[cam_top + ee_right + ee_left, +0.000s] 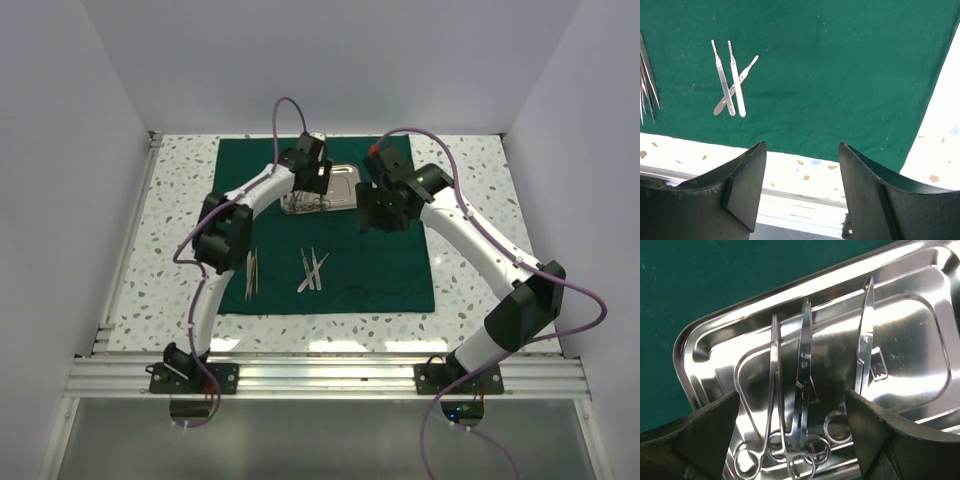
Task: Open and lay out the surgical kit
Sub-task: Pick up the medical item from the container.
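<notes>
Tray [912, 340]: mirror-glossy steel. Scissors [805, 355]: smooth, shiny metal. Drape [840, 75]: matt green cloth. Table [150, 280]: speckled, stone-like.

Dark green cloth [385, 275] spread flat. Shiny steel tray [345, 190] sits on its far half and holds three ring-handled instruments [804, 365] side by side (tips toward the rim). Tweezers [251, 272] and three slim handles [313, 270], partly crossed, lie on the near half.

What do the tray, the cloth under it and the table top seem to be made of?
Tray: polished metal, probably steel; it mirrors the instruments lying in it.
Cloth: dark green fabric, matte, with faint lint specks.
Table top: pale with coloured chips, terrazzo-like; stone or laminate, unclear.
</notes>
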{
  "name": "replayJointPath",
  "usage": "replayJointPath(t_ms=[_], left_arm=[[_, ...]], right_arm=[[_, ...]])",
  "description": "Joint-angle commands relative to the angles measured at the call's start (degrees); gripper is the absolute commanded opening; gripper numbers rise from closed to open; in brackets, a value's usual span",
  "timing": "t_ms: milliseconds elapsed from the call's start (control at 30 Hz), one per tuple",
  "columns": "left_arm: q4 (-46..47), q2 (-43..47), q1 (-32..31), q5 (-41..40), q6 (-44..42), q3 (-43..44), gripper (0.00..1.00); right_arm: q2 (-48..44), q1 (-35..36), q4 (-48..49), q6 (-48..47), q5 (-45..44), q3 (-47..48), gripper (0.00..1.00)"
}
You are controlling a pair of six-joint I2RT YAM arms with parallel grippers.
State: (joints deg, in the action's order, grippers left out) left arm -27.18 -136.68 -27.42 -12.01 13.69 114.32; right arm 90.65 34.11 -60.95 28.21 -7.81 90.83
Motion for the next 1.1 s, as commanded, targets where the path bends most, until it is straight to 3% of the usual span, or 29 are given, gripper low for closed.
replayJointPath(t_ms=[0,167,567,733,1067], left_arm=[[2.0,-2.9,0.5,-1.7,-1.0,5.9,0.90],[0.7,-8.7,0.4,-2.1,-0.5,14.6,0.89],[7.5,-3.5,2.7,-2.6,3.4,7.6,0.77],[9.0,-1.7,4.5,-1.0,5.6,5.6,0.66],[11.8,-0.2,6.4,5.4,6.8,5.2,0.64]], right_arm=[[0.1,-0.2,-0.9,-0.2,0.3,2.3,0.63],[0.2,-0.1,-1.7,0.1,-0.2,2.5,0.62],[2.2,-0.2,-1.8,0.6,-0.2,2.9,0.60],[2.9,-0.1,-1.1,0.8,0.3,2.9,0.59],[4.4,-0.2,-0.8,0.7,0.5,3.3,0.58]])
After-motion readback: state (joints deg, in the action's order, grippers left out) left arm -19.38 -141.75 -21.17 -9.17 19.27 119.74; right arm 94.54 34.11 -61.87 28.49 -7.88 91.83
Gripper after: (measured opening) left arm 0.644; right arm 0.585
